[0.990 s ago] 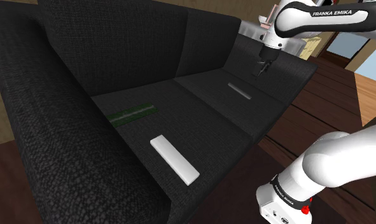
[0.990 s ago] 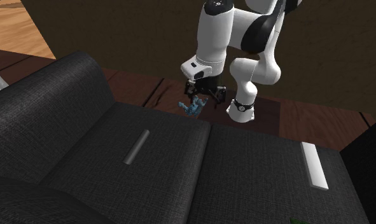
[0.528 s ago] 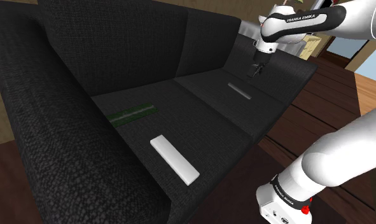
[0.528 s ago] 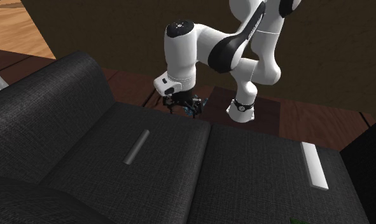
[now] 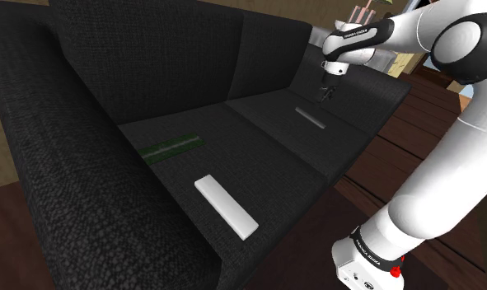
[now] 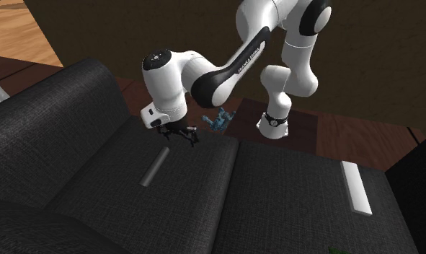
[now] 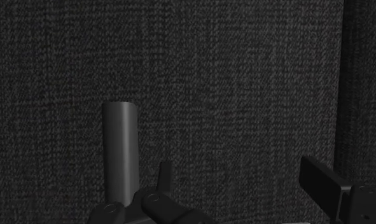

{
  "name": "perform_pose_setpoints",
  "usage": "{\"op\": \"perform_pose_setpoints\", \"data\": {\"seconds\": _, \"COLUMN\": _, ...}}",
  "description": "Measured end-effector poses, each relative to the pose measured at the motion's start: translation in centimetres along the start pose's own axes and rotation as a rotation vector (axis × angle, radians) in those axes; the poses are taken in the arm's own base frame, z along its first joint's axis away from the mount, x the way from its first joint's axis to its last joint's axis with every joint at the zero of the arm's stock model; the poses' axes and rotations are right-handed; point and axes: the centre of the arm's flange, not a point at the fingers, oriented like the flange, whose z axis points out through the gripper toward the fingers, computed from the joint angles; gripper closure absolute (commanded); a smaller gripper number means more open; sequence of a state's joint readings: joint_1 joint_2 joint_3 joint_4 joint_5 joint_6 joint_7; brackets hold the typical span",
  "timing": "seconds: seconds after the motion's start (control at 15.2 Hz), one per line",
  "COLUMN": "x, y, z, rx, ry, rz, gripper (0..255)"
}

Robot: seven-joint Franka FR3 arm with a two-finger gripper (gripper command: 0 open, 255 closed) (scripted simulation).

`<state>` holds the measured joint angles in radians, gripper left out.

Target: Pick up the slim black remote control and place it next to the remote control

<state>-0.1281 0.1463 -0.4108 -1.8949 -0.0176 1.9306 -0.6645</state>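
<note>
The black fingers stand apart with nothing between them, pointing down at the dark woven seat of the sofa. The slim remote, dark grey here, lies flat on that cushion just outside one finger, not in the gap and not touched by either. In the second exterior view it lies a little beyond the fingers, toward the backrest. The white remote lies on the neighbouring cushion, well apart from the fingers, with a green strip on the same cushion near the backrest.
</note>
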Motion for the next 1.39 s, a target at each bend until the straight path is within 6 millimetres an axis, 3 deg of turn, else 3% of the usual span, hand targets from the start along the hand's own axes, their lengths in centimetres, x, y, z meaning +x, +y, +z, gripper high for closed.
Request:
{"op": "perform_pose_setpoints", "data": {"seconds": 0.66, "x": 5.9, "y": 10.8, "z": 5.9, "rx": 0.034, "ry": -0.039, "rz": 0.007, "gripper": 0}}
{"op": "perform_pose_setpoints", "data": {"seconds": 1.12, "x": 6.5, "y": 11.8, "z": 9.9, "rx": 0.039, "ry": -0.042, "rz": 0.006, "gripper": 0}}
{"op": "perform_pose_setpoints", "data": {"seconds": 1.39, "x": 6.5, "y": 11.7, "z": 10.7, "rx": 0.039, "ry": -0.042, "rz": 0.006, "gripper": 0}}
